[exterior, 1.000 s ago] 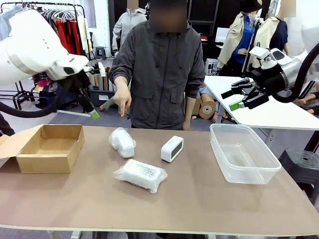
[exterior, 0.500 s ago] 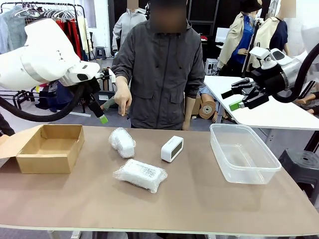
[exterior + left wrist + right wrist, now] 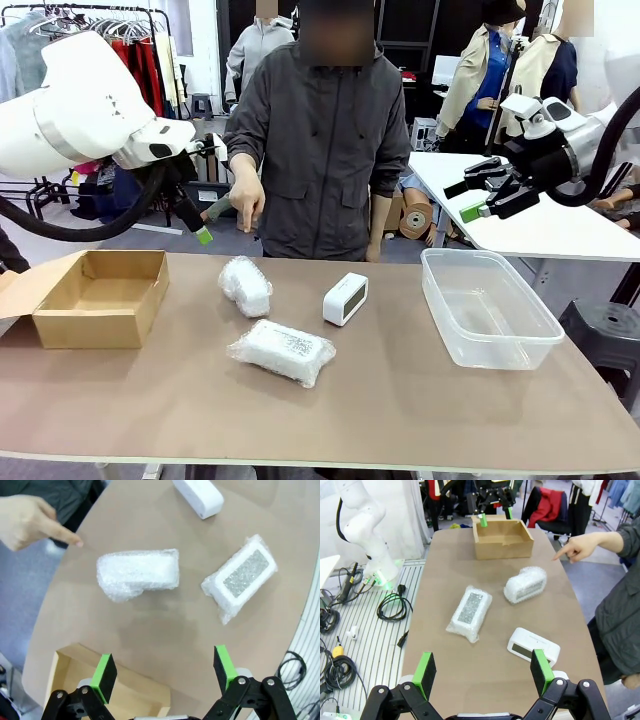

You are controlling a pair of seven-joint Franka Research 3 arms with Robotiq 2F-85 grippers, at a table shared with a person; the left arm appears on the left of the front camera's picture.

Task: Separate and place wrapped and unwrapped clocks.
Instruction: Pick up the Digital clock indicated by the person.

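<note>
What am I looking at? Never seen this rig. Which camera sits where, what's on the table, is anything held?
Two white robot arms, the left arm and the right arm, face a person across a brown table. The front view looks from between the arms toward the person. The other two pictures come from a camera on each wrist, looking past that arm's own green-padded fingers.

On the table are an open cardboard box at the robot's left and a clear plastic tub at its right. Between them lie a rounder wrapped bundle, a flat wrapped bundle and a bare white clock. The person's hand points down near the rounder bundle.

The left gripper hangs open near the box. The right gripper is open, raised at the right. Neither holds anything.
</note>
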